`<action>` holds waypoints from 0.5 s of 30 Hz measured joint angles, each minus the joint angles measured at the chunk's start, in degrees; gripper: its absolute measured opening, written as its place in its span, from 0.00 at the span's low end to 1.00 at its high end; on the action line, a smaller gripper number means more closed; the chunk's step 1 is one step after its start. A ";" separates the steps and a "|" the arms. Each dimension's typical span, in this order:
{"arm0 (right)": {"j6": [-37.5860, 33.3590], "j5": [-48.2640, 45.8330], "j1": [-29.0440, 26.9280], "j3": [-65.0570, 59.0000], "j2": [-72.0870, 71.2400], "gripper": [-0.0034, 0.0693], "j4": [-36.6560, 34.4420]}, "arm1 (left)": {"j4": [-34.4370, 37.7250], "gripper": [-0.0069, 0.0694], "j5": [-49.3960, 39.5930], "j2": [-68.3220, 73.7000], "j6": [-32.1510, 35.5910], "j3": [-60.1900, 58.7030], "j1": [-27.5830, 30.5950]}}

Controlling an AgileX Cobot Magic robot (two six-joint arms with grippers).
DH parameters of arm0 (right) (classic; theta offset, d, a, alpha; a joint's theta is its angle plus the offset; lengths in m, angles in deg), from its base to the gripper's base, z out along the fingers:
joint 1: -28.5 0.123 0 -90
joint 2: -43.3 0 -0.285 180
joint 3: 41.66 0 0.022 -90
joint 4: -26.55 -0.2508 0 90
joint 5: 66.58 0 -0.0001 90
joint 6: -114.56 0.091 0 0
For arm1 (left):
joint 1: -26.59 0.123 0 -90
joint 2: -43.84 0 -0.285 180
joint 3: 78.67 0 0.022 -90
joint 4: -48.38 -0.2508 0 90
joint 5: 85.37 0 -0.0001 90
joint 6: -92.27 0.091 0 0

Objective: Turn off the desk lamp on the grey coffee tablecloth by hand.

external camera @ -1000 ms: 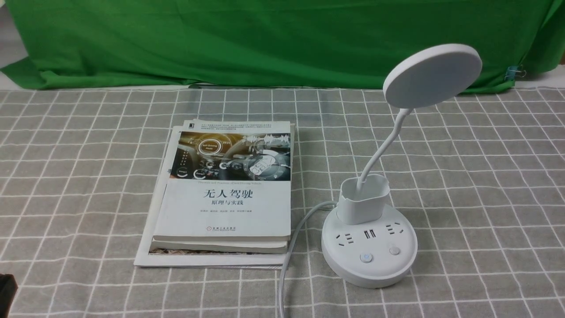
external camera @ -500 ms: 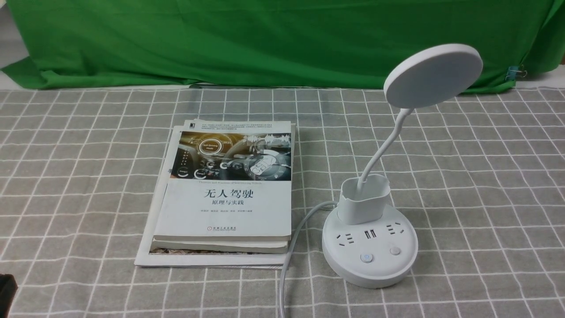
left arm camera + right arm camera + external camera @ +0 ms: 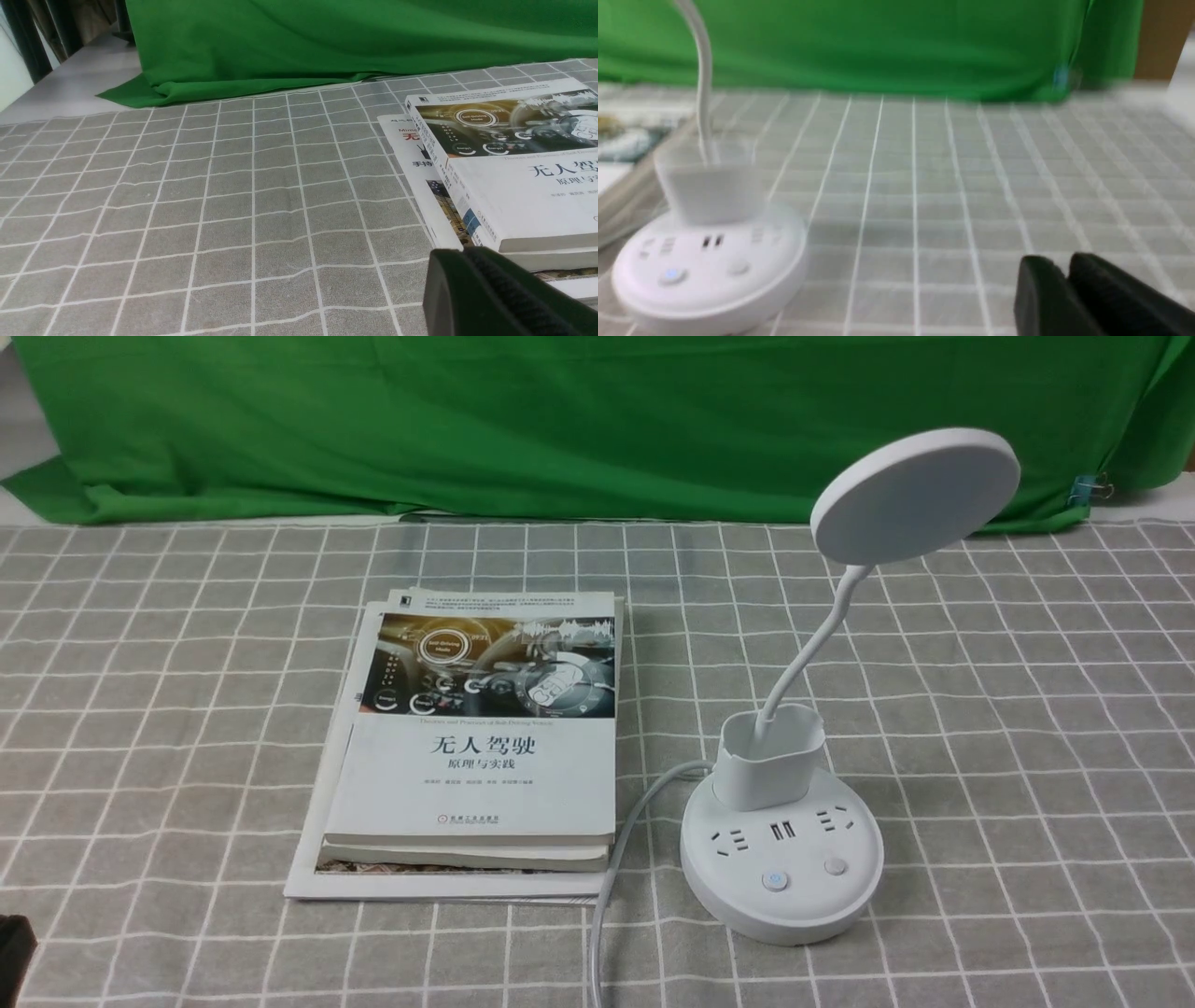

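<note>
Fingers (image 3: 1083, 294) of my right black gripper sit close together with a slim gap, gripping nothing; white disc-headed desk lamp (image 3: 707, 261) stands well apart on grey grid-lined tablecloth (image 3: 948, 196). Left fingers: shut, holding nothing.

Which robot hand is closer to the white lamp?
The right. The right gripper sits well to the right of the desk lamp, not touching. The left gripper is beyond the books, farther from it.

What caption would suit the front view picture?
White desk lamp beside stacked books on a grey checked tablecloth, green backdrop behind.
</note>
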 joint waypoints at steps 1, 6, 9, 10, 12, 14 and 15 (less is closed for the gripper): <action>0.34 0.35 0.00 0.00 0.00 0.23 -0.18 | 0.00 0.09 0.00 0.00 0.00 0.00 0.00; 1.48 0.81 0.00 0.00 0.00 0.24 -0.70 | 0.00 0.09 0.00 0.00 0.00 0.00 0.00; 1.53 0.61 0.00 0.00 0.00 0.26 -0.71 | 0.00 0.09 0.00 0.00 0.00 0.00 0.00; 1.53 0.60 0.00 0.00 0.00 0.26 -0.71 | 0.00 0.09 0.00 0.00 0.00 0.00 0.00; 1.53 0.37 0.00 0.00 0.00 0.27 -0.71 | 0.00 0.09 0.00 0.00 0.00 0.00 0.00; 1.54 0.37 0.00 0.00 0.00 0.28 -0.71 | 0.00 0.09 0.00 0.00 0.00 0.00 0.00; 1.60 0.37 0.00 0.00 0.00 0.29 -0.71 | 0.00 0.09 0.00 0.00 0.00 0.00 0.00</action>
